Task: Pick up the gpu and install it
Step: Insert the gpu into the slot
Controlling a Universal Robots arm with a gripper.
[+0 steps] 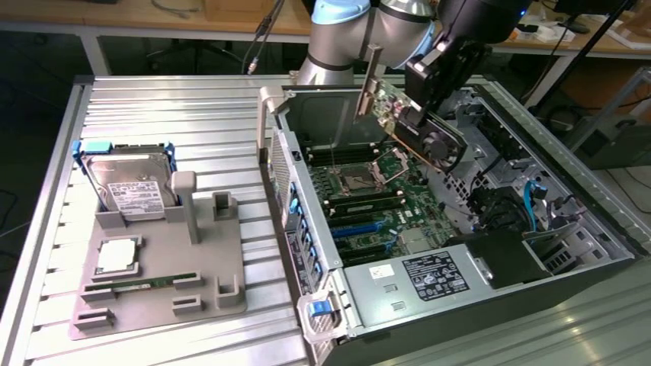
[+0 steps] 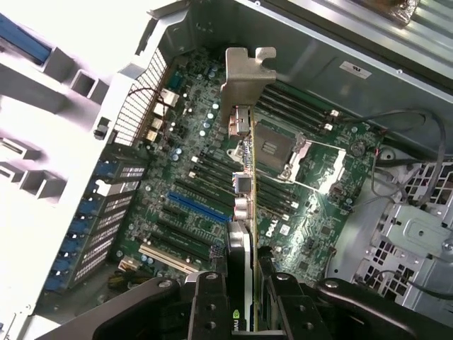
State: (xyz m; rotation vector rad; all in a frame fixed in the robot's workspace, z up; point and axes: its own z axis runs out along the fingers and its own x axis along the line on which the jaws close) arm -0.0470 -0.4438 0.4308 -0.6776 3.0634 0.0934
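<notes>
Gripper point(image 2: 244, 304) is clamped partway shut on the gpu point(image 2: 243, 177), its edge pinched between both fingers point(image 2: 211, 301) (silver bracket jutting out ahead). The card hangs tilted above the motherboard point(image 1: 351, 202), above the open case point(image 1: 315, 114).

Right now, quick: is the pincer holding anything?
Pincer: closed on the gpu, which is above the open case.
</notes>
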